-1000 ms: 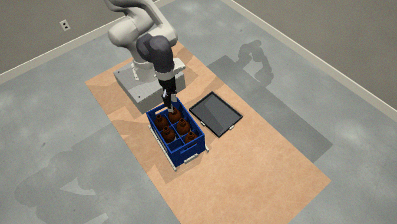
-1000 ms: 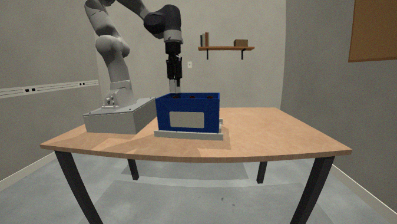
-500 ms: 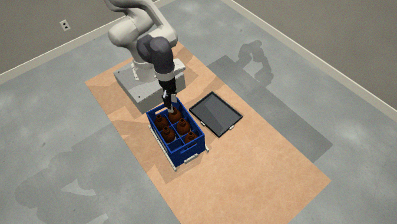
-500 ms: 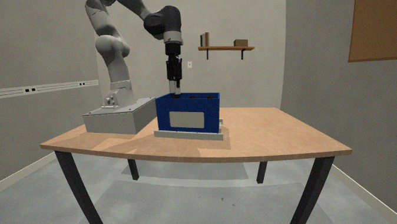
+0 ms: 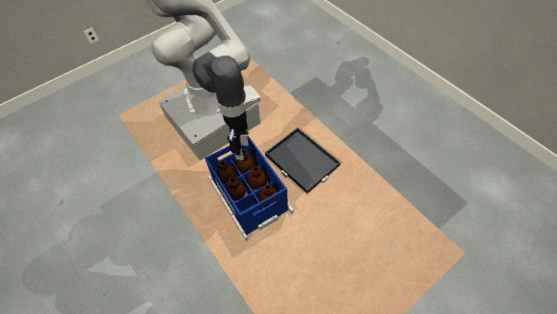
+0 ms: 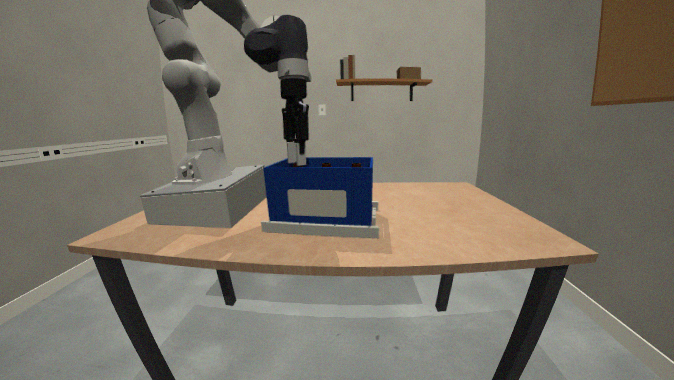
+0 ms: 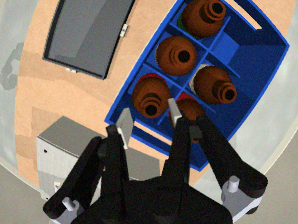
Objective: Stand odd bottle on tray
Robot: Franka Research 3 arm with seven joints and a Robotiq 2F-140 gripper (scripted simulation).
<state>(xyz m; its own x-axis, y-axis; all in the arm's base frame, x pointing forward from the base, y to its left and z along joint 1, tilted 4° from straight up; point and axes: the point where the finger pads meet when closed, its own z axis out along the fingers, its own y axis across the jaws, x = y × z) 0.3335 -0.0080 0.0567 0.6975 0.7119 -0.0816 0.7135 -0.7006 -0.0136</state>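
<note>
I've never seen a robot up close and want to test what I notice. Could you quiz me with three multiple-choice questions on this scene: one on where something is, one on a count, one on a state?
1. Where is the grey tray?
A) on the table, beside the blue crate
B) inside the crate
C) on the floor

2. How many brown bottles stand in the crate?
A) three
B) five
C) six

3. How is the gripper?
A) clamped on a lifted bottle
B) partly open, holding nothing, over a bottle at one end of the crate
C) resting in the tray

Answers:
1 A: the top view shows it lying flat next to the crate.
2 B: five of the six cells are filled.
3 B: the wrist view shows the fingers apart, with every bottle seated in its cell.
</note>
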